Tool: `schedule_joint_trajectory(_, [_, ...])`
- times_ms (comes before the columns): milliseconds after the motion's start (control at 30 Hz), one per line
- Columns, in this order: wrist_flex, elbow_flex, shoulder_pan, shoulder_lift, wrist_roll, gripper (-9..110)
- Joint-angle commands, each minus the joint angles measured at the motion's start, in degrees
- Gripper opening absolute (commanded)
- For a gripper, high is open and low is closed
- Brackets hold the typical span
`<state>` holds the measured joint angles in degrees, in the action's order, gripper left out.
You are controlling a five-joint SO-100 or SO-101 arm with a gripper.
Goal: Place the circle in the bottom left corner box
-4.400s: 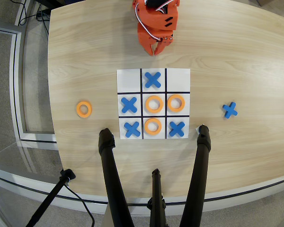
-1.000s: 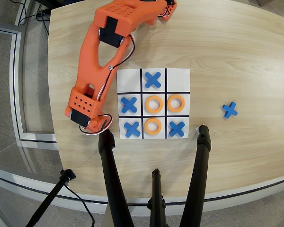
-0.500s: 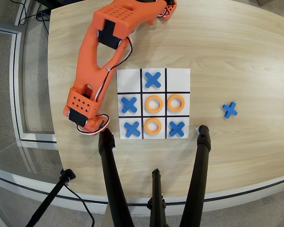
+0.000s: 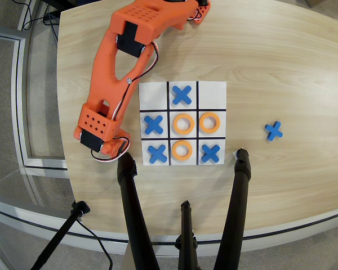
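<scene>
The arm (image 4: 115,73) reaches left of the grid sheet (image 4: 182,122), apparently picking up a ring hidden beneath it; whether its pincer is spread or pinching cannot be told, and a lift toward an empty corner square should follow.

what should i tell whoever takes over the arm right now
Gripper: down on the table left of the sheet in the overhead view, seen from above only; open or shut cannot be told.
Circle: the loose ring that lay there a few seconds ago is now hidden under the gripper; grasp unconfirmed.
Sheet: three rings and four X pieces sit in cells; one X lies off to the right.
Done: reach to the ring.
Left: lift, carry, place. The view's lower left corner holds an X; only the two upper corners are free, so check which corner is meant.
</scene>
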<state>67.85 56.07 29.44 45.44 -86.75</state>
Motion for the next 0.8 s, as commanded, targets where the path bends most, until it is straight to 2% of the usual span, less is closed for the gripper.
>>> schedule_joint_trajectory(0, [1.05,0.44,1.49,0.18,-2.46,17])
schedule_joint_trajectory(567, [-8.26,0.44,5.19,-1.23,-6.42,17])
schedule_joint_trajectory(767, [-8.00,0.88,5.19,-1.14,-6.33,8])
